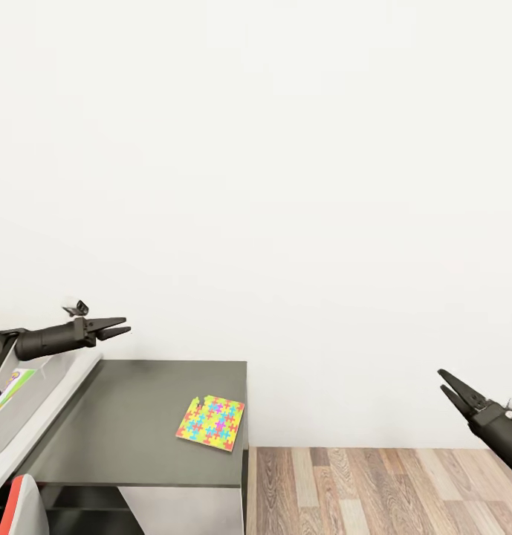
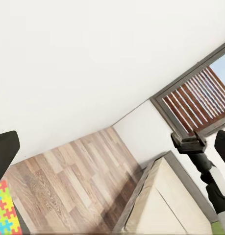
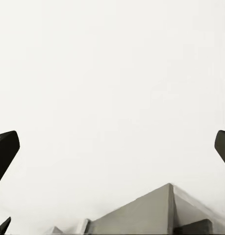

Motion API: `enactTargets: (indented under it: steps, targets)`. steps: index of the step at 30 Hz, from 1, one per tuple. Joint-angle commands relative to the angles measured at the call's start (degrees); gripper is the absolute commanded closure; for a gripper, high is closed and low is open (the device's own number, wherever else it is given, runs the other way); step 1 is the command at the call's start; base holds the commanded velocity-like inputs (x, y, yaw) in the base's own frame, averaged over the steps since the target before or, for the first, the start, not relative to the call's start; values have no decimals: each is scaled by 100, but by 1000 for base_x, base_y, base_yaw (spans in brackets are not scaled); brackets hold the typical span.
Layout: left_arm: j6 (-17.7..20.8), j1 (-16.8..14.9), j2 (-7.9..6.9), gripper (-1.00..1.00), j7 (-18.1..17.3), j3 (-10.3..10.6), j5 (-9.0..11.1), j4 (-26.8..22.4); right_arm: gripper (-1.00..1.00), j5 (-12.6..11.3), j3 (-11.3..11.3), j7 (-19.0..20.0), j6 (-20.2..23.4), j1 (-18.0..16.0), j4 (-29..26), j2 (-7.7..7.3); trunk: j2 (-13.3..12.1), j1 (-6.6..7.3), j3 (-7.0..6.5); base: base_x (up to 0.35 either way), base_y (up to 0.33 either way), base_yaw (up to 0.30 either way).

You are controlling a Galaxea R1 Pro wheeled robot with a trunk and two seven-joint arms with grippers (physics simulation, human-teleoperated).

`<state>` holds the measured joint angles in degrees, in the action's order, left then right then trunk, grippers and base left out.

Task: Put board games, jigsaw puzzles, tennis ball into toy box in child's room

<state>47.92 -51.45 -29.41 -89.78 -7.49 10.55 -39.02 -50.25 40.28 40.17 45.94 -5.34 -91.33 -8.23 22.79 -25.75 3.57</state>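
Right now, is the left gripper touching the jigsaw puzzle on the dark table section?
Apart. In the head view the left gripper hangs open in the air, with bare tabletop between it and the jigsaw puzzle.

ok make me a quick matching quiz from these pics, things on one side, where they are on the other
Things:
1. puzzle
2. toy box
3. left gripper
4. right gripper

Places:
a. in the air over the wood floor
b. on the pale desk top
c. flat on the dark grey section
d. in the air near the box's far end

Pairs: 1-c, 2-b, 3-d, 4-a
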Motion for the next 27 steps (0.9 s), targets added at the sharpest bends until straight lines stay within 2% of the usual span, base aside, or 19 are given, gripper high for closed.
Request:
enactTargets:
  steps: [1, 3, 6, 7, 8, 10, 11, 12, 14, 15, 16, 18, 19, 20, 23, 24, 25, 26, 27]
  targets:
    - [63, -5, 3, -100, -22, 97, -6, 0, -100, -17, -66, -349, 49, -8, 0, -8, 13, -4, 13, 0, 0, 0]
    - [67, -5, 7, -100, -22, 219, -12, 0, -100, -21, -132, -689, 59, -9, -3, -12, 13, -4, 13, 0, 0, 0]
    - [88, -5, 47, -100, 54, 623, -40, 0, -100, -27, -313, -1419, 71, -10, -2, -20, 13, -4, 13, 0, 0, 0]
    - [93, -7, 72, -100, 176, 694, -45, 0, -100, -27, -358, -1550, 73, -12, -2, -22, 13, -4, 13, 0, 0, 0]
    - [105, -9, 146, -100, 477, 804, -51, 0, -100, -25, -457, -1811, 76, -22, -1, -24, 13, -4, 13, 0, 0, 0]
    - [117, -14, 253, -100, 851, 876, -55, 0, -100, -23, -567, -2082, 78, -35, 0, -26, 13, -4, 13, 0, 0, 0]
    - [126, -19, 377, -100, 1278, 922, -57, 0, -100, -22, -691, -2378, 80, -49, 0, -27, 13, -4, 13, 0, 0, 0]
    - [131, -21, 446, -100, 1505, 938, -58, 0, -100, -22, -755, -2535, 80, -55, 0, -28, 13, -4, 13, 0, 0, 0]
    - [140, -32, 738, -100, 2459, 977, -59, 0, -100, -17, -1024, -3221, 78, -77, -4, -29, 13, -4, 13, 0, 0, 0]
    - [142, -33, 811, -100, 2695, 982, -59, 0, -100, -17, -1092, -3399, 77, -81, -5, -31, 13, -4, 13, 0, 0, 0]
    - [144, -36, 954, -100, 3152, 990, -59, 0, -100, -18, -1229, -3749, 76, -89, -6, -33, 13, -4, 13, 0, 0, 0]
    - [145, -37, 1091, -100, 3590, 995, -57, 1, -100, -19, -1365, -4079, 77, -96, -7, -37, 13, -4, 13, 0, 0, 0]
    - [146, -38, 1216, -100, 3998, 995, -55, 4, -100, -19, -1504, -4381, 74, -115, -7, -41, 13, -4, 13, 0, 0, 0]
    - [146, -39, 1278, -100, 4189, 995, -55, 3, -100, -20, -1580, -4521, 72, -138, -7, -38, 13, -4, 13, 0, 0, 0]
    - [147, -40, 1652, -100, 5267, 991, -53, 17, -100, -15, -2209, -5303, 68, -389, 7, -23, 13, -4, 13, 0, 0, 0]
    - [144, -40, 1706, -100, 5443, 988, -53, 19, -100, -16, -2329, -5442, 69, -440, 17, -28, 13, -4, 13, 0, 0, 0]
    - [134, -40, 1798, -100, 5798, 984, -53, 22, -100, -16, -2554, -5734, 71, -536, 30, -28, 13, -4, 13, 0, 0, 0]
    - [128, -40, 1838, -100, 5982, 983, -53, 23, -100, -17, -2652, -5882, 71, -580, 35, -20, 13, -4, 13, 0, 0, 0]
    - [117, -40, 1911, -100, 6353, 979, -50, 24, -100, -21, -2821, -6178, 72, -647, 40, 4, 13, -4, 13, 0, 0, 0]
